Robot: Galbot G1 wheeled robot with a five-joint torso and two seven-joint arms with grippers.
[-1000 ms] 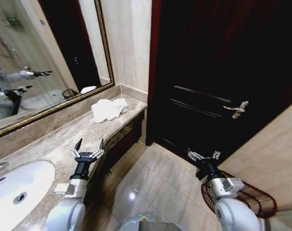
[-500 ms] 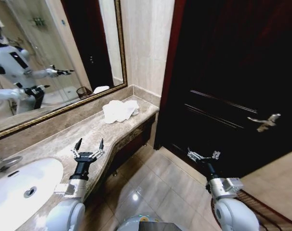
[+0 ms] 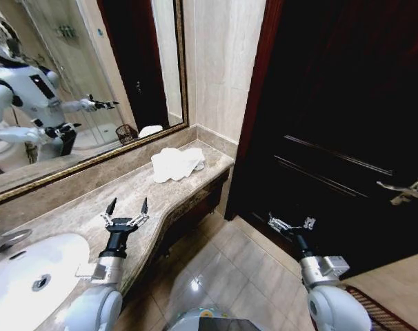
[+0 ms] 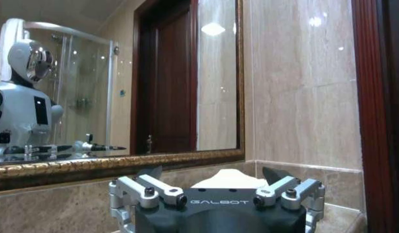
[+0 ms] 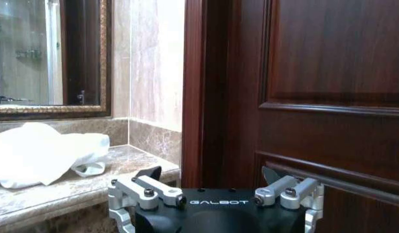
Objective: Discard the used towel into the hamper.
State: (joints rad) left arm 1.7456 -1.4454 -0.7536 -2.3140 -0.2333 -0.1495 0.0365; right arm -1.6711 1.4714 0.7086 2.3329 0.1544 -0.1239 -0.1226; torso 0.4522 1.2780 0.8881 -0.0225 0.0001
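- White and crumpled, the towel (image 3: 176,164) lies on the marble counter (image 3: 92,207) near its far end, just below the gilt-framed mirror (image 3: 85,83) and close to the corner where the counter meets the tiled wall; from the head view it sits just left of the centre.
- From the right wrist view the same towel (image 5: 43,153) rests on the stone ledge beside the dark wooden door (image 5: 329,97).
- At about 8 o'clock in the head view, the left gripper (image 3: 126,205) hovers over the counter's front part, fingers spread wide with nothing between them, well short of the towel.
- At about 4 o'clock, the right gripper (image 3: 291,223) hangs over the tiled floor (image 3: 223,276) in front of the door, its fingers also spread and empty.
- Down at 5 o'clock, at the frame's lower edge, a sliver of the dark red-brown wire hamper (image 3: 371,310) shows on the floor behind the right arm.
- At 8 o'clock, a white sink (image 3: 30,276) is set into the counter by the left arm.
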